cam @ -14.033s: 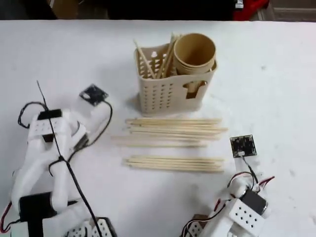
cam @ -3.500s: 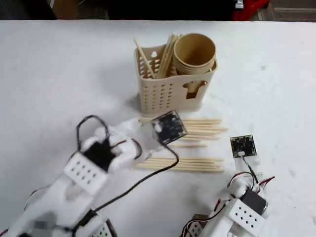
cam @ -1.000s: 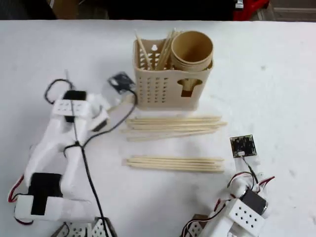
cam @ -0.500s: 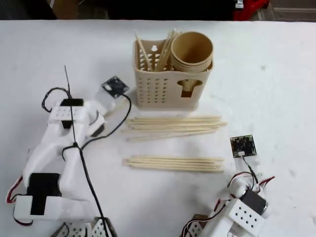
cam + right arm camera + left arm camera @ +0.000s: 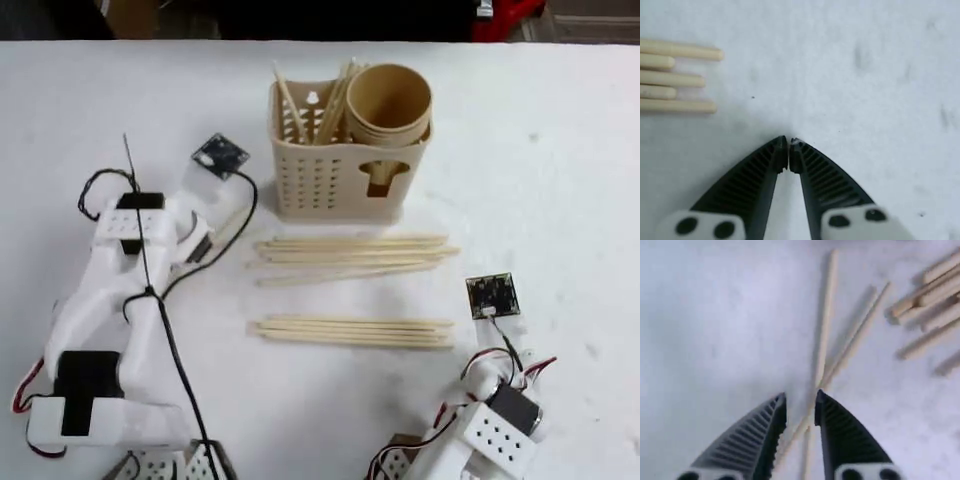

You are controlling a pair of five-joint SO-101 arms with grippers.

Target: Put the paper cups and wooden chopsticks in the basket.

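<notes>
High view: the left arm occupies the 8 o'clock sector of the table, its wrist turned toward 1 o'clock, facing the basket. In the left wrist view, the left gripper is closed down to a narrow slot. Three crossed chopsticks run at that slot. They appear pinched, though pad contact cannot be confirmed. Judgement: the sticks are taken near one end so the free ends lead toward the basket opening. The crossing suggests an uneven grip, and one stick may slip.

The basket stands upright at 12 o'clock. Its left compartment holds upright chopsticks, and its right compartment holds the stacked paper cups. The cups are judged complete.

On the basket's 6 o'clock side, an upper bundle lies flat on the table, its sticks roughly parallel and running from 9 to 3 o'clock. A lower bundle lies parallel to it near the table centre, apart from the first. Both await collection, so the task is judged partly done.

The right arm sits folded low at 5 o'clock. In the right wrist view, the right gripper has its tips together with nothing between them, over bare table. The stick ends of a bundle lie near it but apart. Judgement: this arm is parked clear so the left arm can work the bundles unobstructed.
</notes>
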